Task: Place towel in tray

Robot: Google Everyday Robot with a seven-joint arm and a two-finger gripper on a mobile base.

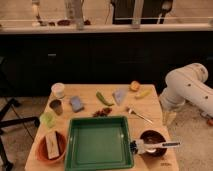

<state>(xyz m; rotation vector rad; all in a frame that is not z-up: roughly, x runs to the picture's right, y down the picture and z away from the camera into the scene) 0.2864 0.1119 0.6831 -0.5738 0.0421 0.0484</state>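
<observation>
On wood table (87, 90), towel (120, 95) lies beyond tray (100, 145), well left of spread gripper (169, 118) at rt edge.

The small pale grey-blue folded cloth towel (120, 95) lies flat on the wooden table (150, 112), toward the far side and right of the middle. It is roughly triangular, soft and a little rumpled, with its narrower end toward the near side. It is outside the tray and apart from it.

The large square green plastic tray (100, 144) sits upright at the table's near edge, about the middle. It has a raised rim and rounded corners, and its floor is bare green. The towel lies beyond its far right corner.

The gripper (169, 118) hangs beside the table's right edge, well apart from both.
</observation>
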